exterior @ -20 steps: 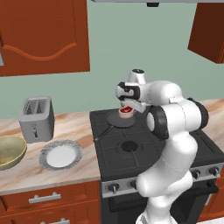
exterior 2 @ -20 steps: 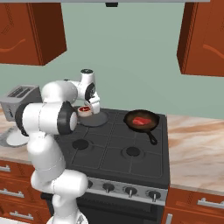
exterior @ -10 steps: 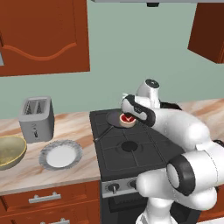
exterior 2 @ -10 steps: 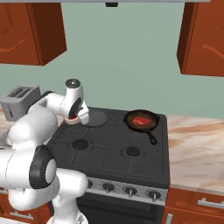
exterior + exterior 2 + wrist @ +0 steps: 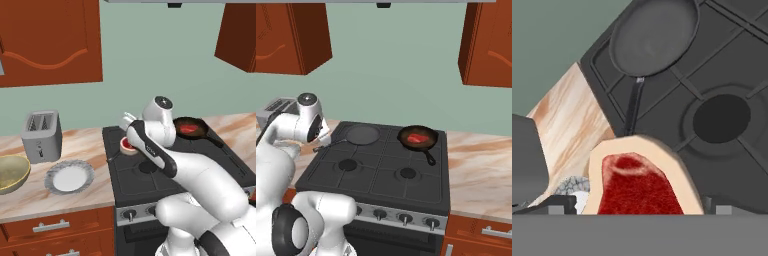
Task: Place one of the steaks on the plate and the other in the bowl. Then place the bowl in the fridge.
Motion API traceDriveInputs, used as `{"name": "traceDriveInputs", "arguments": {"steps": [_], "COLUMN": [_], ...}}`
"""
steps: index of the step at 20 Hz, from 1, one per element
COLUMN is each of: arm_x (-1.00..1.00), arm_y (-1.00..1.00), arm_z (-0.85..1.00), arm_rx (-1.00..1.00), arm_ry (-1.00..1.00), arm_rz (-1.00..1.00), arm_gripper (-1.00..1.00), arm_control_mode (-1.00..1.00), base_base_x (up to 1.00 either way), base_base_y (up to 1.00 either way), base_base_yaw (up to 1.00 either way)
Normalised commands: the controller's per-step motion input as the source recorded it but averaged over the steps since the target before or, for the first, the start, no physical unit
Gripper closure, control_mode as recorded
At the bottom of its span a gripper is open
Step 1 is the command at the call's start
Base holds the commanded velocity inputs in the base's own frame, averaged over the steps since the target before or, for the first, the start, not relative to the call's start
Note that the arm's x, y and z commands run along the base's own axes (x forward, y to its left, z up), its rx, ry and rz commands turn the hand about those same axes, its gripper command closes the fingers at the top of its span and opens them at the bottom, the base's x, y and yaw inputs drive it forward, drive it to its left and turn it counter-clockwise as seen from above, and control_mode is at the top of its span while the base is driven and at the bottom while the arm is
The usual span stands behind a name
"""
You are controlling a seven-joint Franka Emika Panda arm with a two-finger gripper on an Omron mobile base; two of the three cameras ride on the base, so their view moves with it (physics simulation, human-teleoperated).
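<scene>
My gripper (image 5: 128,146) is shut on one steak (image 5: 126,145), a red cut with a pale fat rim. It hangs over the left part of the stove, near the counter edge. In the hand view this steak (image 5: 634,187) sits between my fingertips (image 5: 556,205), at the stove's left edge. The other steak (image 5: 189,128) lies in the dark frying pan (image 5: 417,138) at the back right burner. On the counter to the left, the plate (image 5: 50,177) is bare, and the olive bowl (image 5: 10,172) stands at the far left. The fridge is out of view.
An empty dark flat pan (image 5: 362,134) rests on the back left burner, its handle pointing toward my hand. A steel toaster (image 5: 42,134) stands behind the plate. Wooden wall cabinets hang above. The marble counter continues to the right of the stove.
The arm has swung left and lower with the steak, from above the back left burner to the stove's left edge. The pan, plate and bowl stay put.
</scene>
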Motion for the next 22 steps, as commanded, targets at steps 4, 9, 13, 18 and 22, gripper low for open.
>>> {"name": "traceDriveInputs", "arguments": {"steps": [4,9,13,18,22], "arm_x": [-0.4,-0.03,-0.02,0.0,0.0], "arm_y": [0.91,0.9,0.83,0.72,0.53], "arm_z": [0.0,0.0,0.0,-0.08,-0.01], "arm_rx": [-0.01,0.0,0.0,-0.02,-0.01], "arm_ry": [-0.12,-0.01,0.0,0.0,0.04], "arm_rz": [0.01,0.02,0.03,0.01,0.0], "arm_gripper": [1.0,1.0,1.0,1.0,1.0], "arm_control_mode": [-1.0,-1.0,-1.0,-1.0,-1.0], "base_base_x": [0.0,0.0,0.0,0.0,0.0], "base_base_y": [0.0,0.0,0.0,0.0,0.0], "base_base_yaw": [0.0,0.0,0.0,0.0,0.0]}}
